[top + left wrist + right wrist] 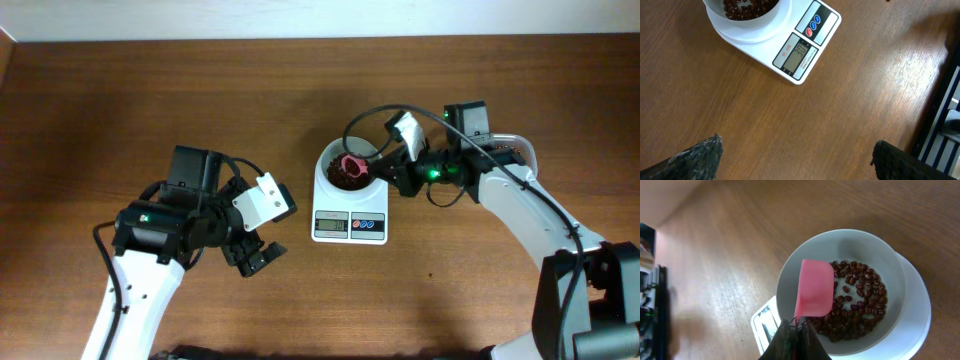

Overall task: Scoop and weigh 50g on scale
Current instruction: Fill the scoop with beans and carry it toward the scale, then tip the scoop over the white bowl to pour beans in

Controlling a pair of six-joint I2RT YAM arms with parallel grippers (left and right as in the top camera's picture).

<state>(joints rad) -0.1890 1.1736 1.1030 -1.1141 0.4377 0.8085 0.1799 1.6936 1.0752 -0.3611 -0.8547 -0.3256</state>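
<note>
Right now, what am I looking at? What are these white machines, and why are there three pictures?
They are two robot arms, the left arm and the right arm, at a brown wooden table. One picture looks down from above. The other two come from small cameras on each arm's wrist. On the table stands a white kitchen scale with a round white bowl on top, and red beans lie in the bowl. The right arm's fingers are shut on the handle of a pink scoop, held over the beans. The left arm's fingers are wide open, holding nothing, off to the side of the scale.
</note>
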